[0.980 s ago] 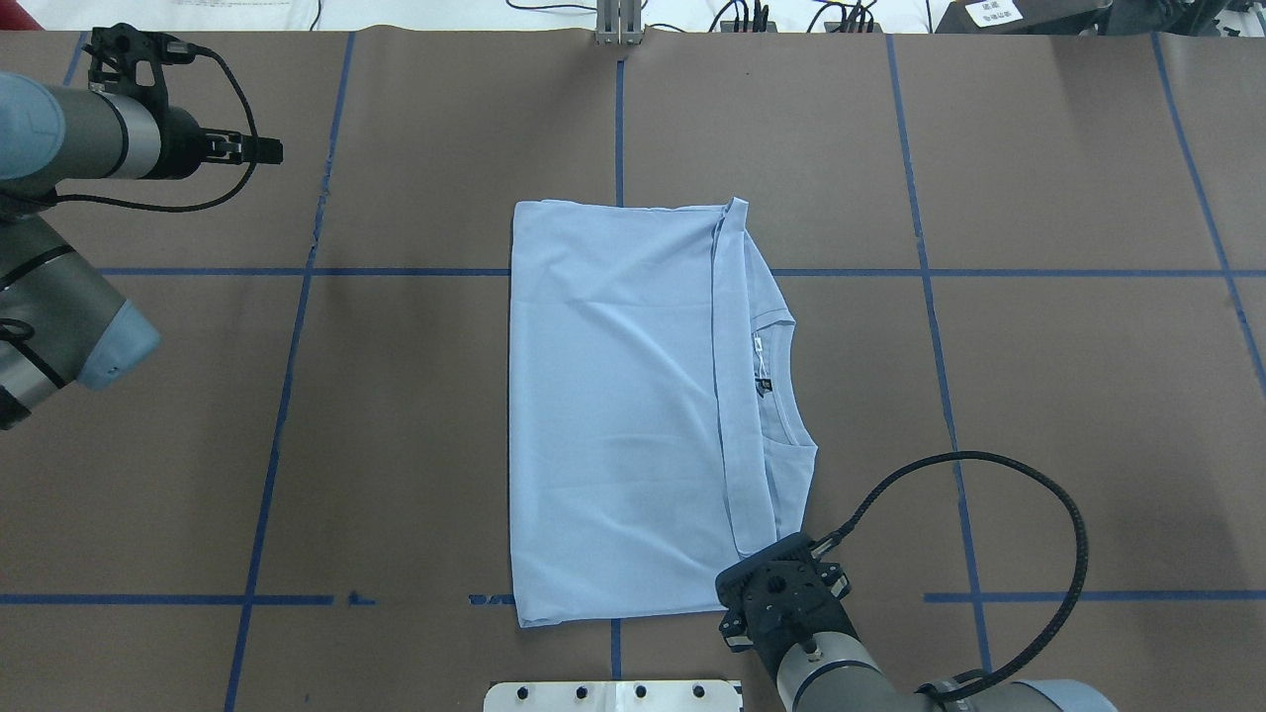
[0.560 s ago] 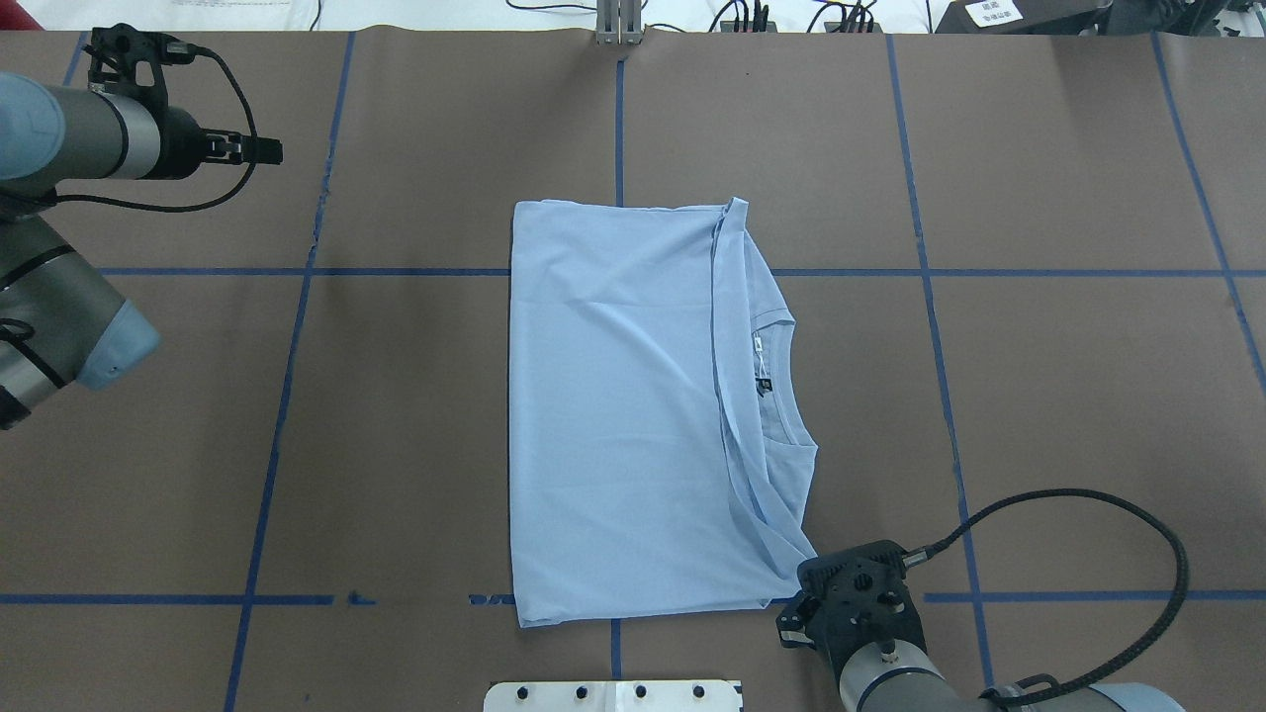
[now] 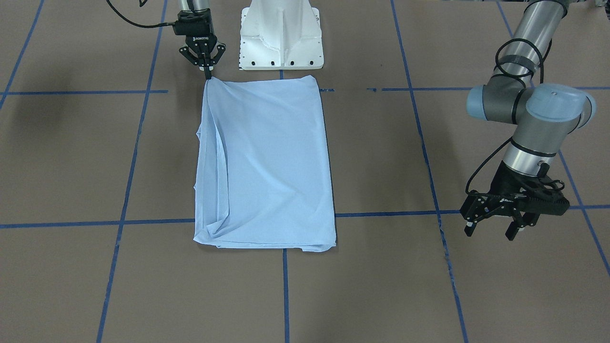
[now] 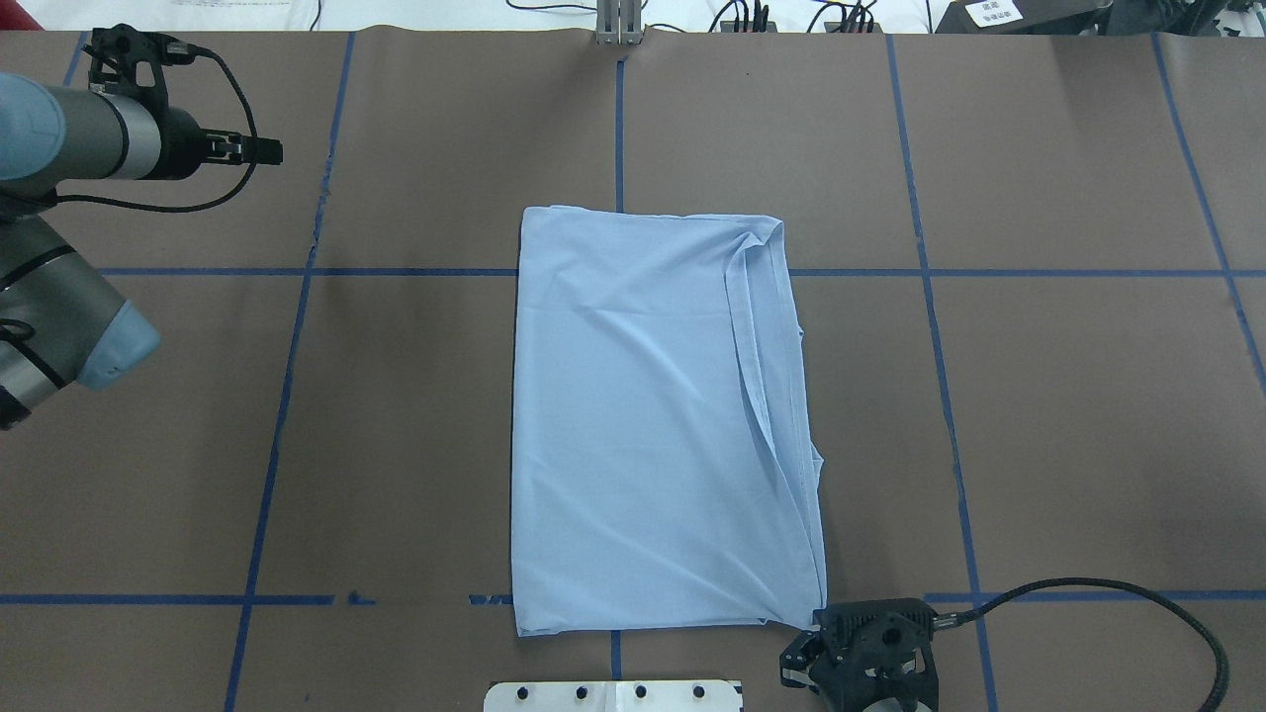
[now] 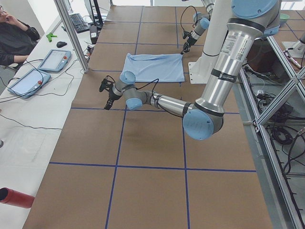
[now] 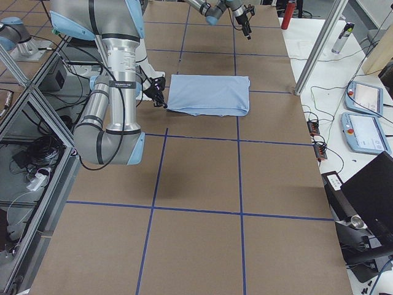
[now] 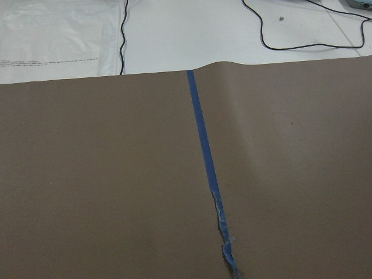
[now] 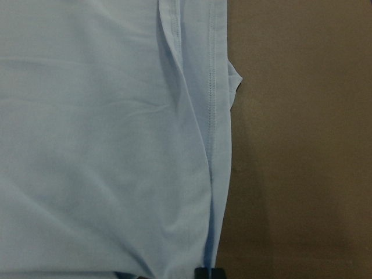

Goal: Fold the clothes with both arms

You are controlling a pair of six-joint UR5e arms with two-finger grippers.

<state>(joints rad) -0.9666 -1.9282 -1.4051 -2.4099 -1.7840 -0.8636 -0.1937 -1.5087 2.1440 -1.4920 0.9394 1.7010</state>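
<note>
Vs a second ago: the right gripper (image 3: pixel 208 72) is now sitting further out toward 5 o'clock in the overhead view. The loose top layer is lying stretched over the 3 o'clock side of the T-shirt (image 4: pixel 633 415), covering the collar and neck label that were showing before. Its jaws are pressing together on the shirt's 5 o'clock corner, and the fabric is creasing diagonally up from there. The shirt is lying as a flat rectangle at table centre, long axis running 12 to 6, with its 6 o'clock edge near the white pedestal base (image 3: pixel 281 33). The left gripper (image 3: pixel 491 230) is staying where it was, hovering over bare table at 10 o'clock, well apart from the shirt, jaws standing apart and gripping nothing. Surface: the brown table cover (image 4: pixel 1039 415) is carrying a grid of blue tape lines (image 4: pixel 297 326); the left wrist view is showing a frayed tape strip (image 7: pixel 224 238). Room, from the left side view: a white bench (image 5: pixel 28 102) is running along the left edge, with cables and teach pendants (image 5: pixel 55 59) on it. A person (image 5: pixel 14 36) is sitting at 10 o'clock, beside an aluminium post (image 5: pixel 71 33).
</note>
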